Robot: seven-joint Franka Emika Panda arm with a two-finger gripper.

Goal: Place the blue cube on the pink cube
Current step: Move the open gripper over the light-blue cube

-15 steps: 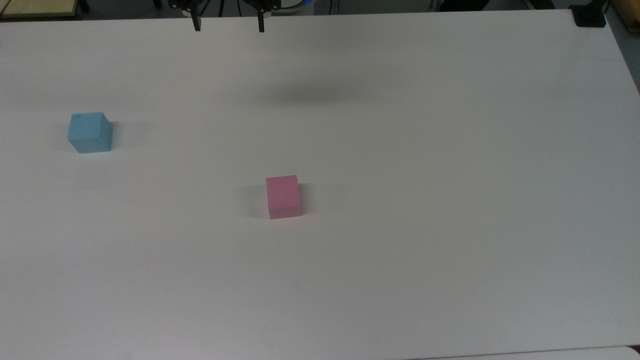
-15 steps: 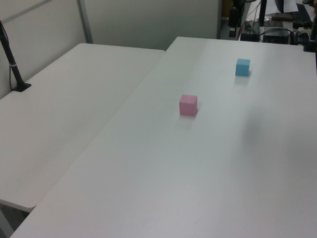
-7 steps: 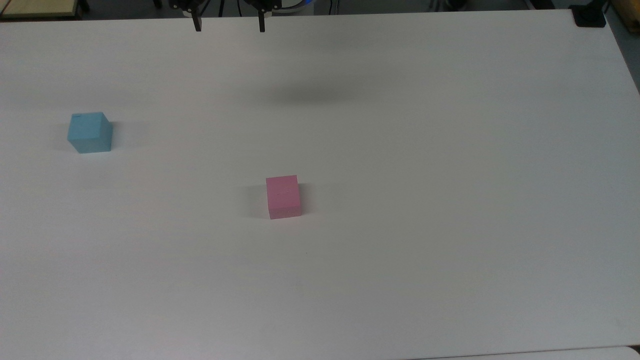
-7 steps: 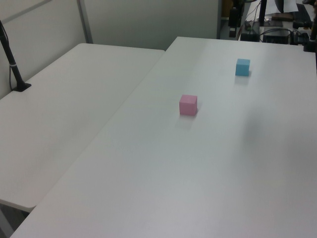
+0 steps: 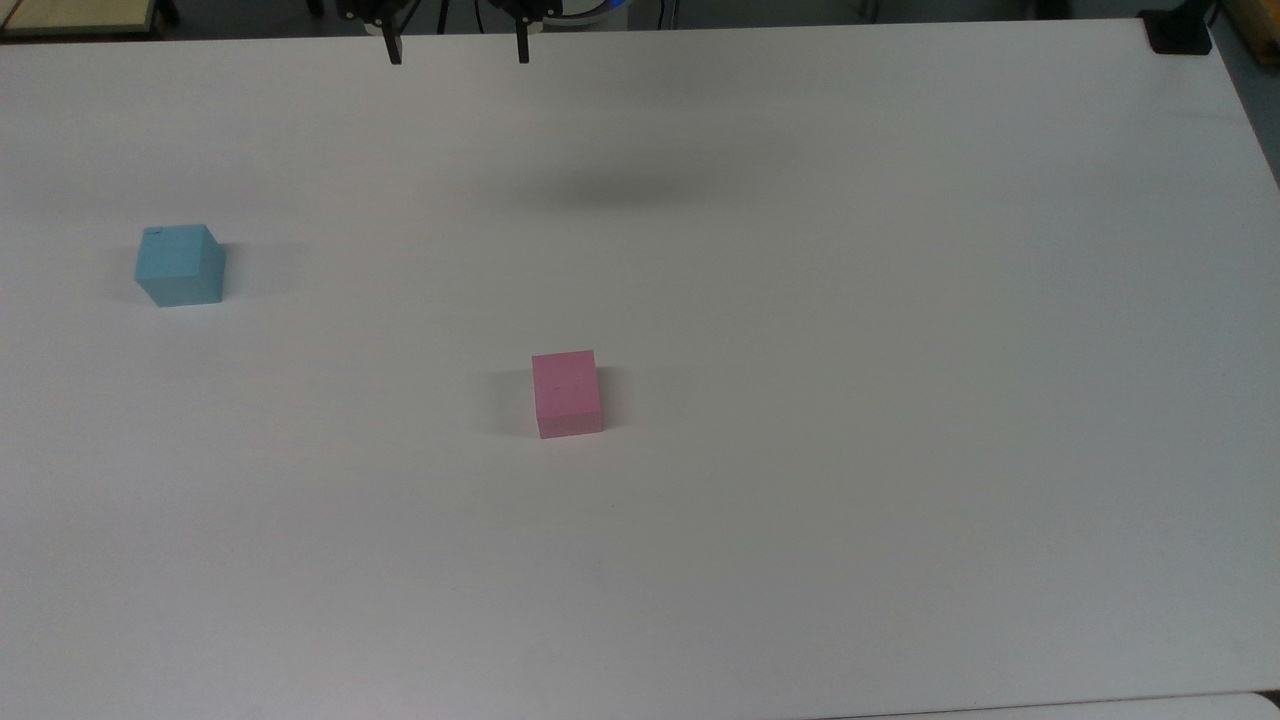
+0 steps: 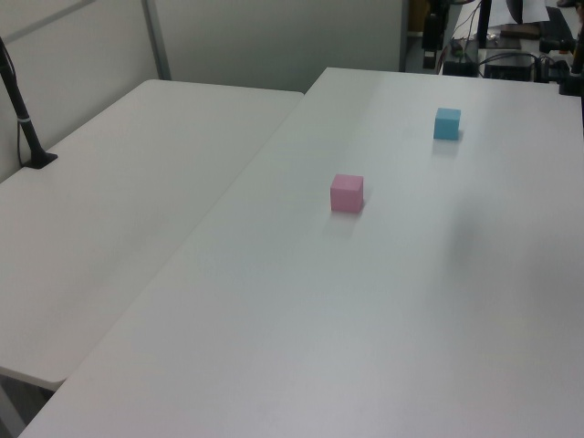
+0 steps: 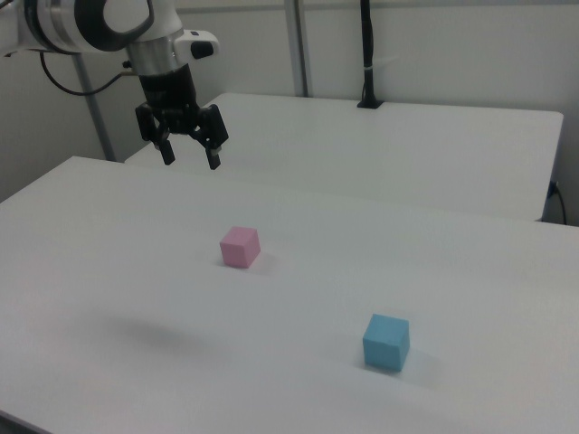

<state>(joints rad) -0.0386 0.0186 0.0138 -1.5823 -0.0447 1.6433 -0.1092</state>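
The blue cube (image 5: 180,264) rests on the white table (image 5: 800,300) near the top view's left side, with a small notch at a top corner; it also shows as the blue cube (image 6: 447,123) and the blue cube (image 7: 386,342). The pink cube (image 5: 567,393) sits alone near the table's middle, seen too as the pink cube (image 6: 347,193) and the pink cube (image 7: 240,247). My gripper (image 5: 458,52) hangs open high over the table's far edge, well apart from both cubes, and appears as the gripper (image 7: 191,157) with nothing between its fingers.
A second white table (image 6: 128,182) adjoins on the left view's left, with a black post (image 6: 23,114) mounted on it. A black clamp (image 5: 1178,30) sits at the top view's upper right corner. Equipment and cables (image 6: 511,46) stand beyond the far edge.
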